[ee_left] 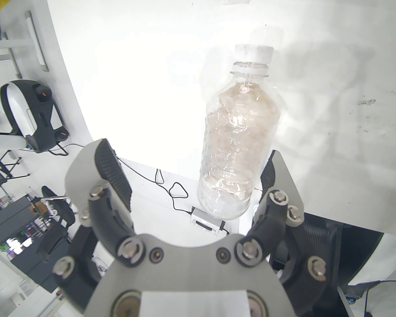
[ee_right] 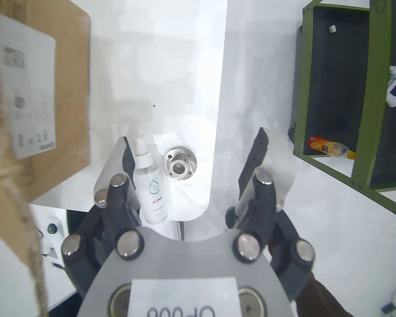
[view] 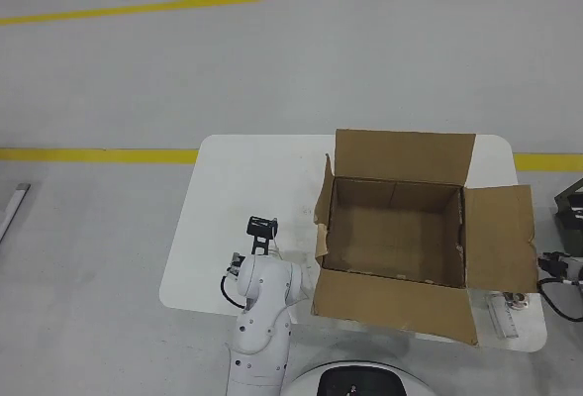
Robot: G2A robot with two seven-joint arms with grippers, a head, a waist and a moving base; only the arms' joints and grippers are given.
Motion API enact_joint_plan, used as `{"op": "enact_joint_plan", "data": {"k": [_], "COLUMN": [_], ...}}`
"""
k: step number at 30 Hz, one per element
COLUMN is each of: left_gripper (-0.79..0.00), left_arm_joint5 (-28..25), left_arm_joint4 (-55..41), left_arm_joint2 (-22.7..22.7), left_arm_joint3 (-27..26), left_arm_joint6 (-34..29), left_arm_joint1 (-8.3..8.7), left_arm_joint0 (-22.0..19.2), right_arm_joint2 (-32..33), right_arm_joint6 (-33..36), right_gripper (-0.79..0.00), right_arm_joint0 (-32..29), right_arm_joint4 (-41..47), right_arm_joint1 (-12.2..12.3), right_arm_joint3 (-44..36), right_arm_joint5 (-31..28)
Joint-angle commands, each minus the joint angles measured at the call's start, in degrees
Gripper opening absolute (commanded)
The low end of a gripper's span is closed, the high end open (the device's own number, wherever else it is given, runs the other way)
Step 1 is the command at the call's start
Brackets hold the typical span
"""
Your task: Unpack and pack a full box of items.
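L gripper (ee_left: 188, 153) gapes around clear ribbed plastic bottle w/ white cap (ee_left: 241, 140); prob. light, crushable, slick: grip mid-body.

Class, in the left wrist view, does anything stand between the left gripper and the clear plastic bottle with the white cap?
Nothing visible does. The left gripper is open, and the clear plastic bottle with the white cap shows directly ahead of it over the white table.
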Motion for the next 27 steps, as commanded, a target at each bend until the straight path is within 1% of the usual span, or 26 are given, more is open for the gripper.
{"op": "enact_joint_plan", "data": {"k": [1,2,4,6,9,12,16,23,24,25,26,27], "left_gripper": [0.0,0.0,0.0,0.0,0.0,0.0,0.0,0.0,0.0,0.0,0.0,0.0], "left_arm_joint5": [0.0,0.0,0.0,0.0,0.0,0.0,0.0,0.0,0.0,0.0,0.0,0.0], "left_arm_joint4": [0.0,0.0,0.0,0.0,0.0,0.0,0.0,0.0,0.0,0.0,0.0,0.0], "left_arm_joint2": [0.0,0.0,0.0,0.0,0.0,0.0,0.0,0.0,0.0,0.0,0.0,0.0], "left_arm_joint3": [0.0,0.0,0.0,0.0,0.0,0.0,0.0,0.0,0.0,0.0,0.0,0.0], "left_arm_joint6": [0.0,0.0,0.0,0.0,0.0,0.0,0.0,0.0,0.0,0.0,0.0,0.0], "left_arm_joint1": [0.0,0.0,0.0,0.0,0.0,0.0,0.0,0.0,0.0,0.0,0.0,0.0], "left_arm_joint0": [0.0,0.0,0.0,0.0,0.0,0.0,0.0,0.0,0.0,0.0,0.0,0.0], "right_arm_joint2": [2.68,4.01,6.82,8.86,10.16,10.65,10.3,6.61,5.86,5.26,4.66,4.07], "right_arm_joint6": [0.1,-0.23,-0.68,-0.61,-0.45,-0.61,0.04,1.51,1.7,1.67,1.69,1.76], "right_gripper": [0.0,0.0,0.0,0.0,0.0,0.0,0.0,0.0,-0.126,-0.406,-0.474,-0.637], "right_arm_joint0": [-0.03,0.15,0.81,1.38,2.03,2.31,2.51,4.46,4.82,5.23,5.64,5.93], "right_arm_joint4": [5.08,8.1,16.99,25.32,36.15,45.08,52.28,54.88,54.75,54.75,55.33,55.11], "right_arm_joint1": [-0.05,-0.09,-0.27,-0.37,-0.51,-0.64,-0.55,0.19,0.3,0.41,0.48,0.6], "right_arm_joint3": [-0.27,0.0,1.69,3.66,6.87,9.89,13.09,17.76,18.24,18.62,19.07,19.33], "right_arm_joint5": [1.45,2.0,3.36,3.35,2.77,2.75,2.41,1.43,1.3,1.2,1.22,1.15]}}
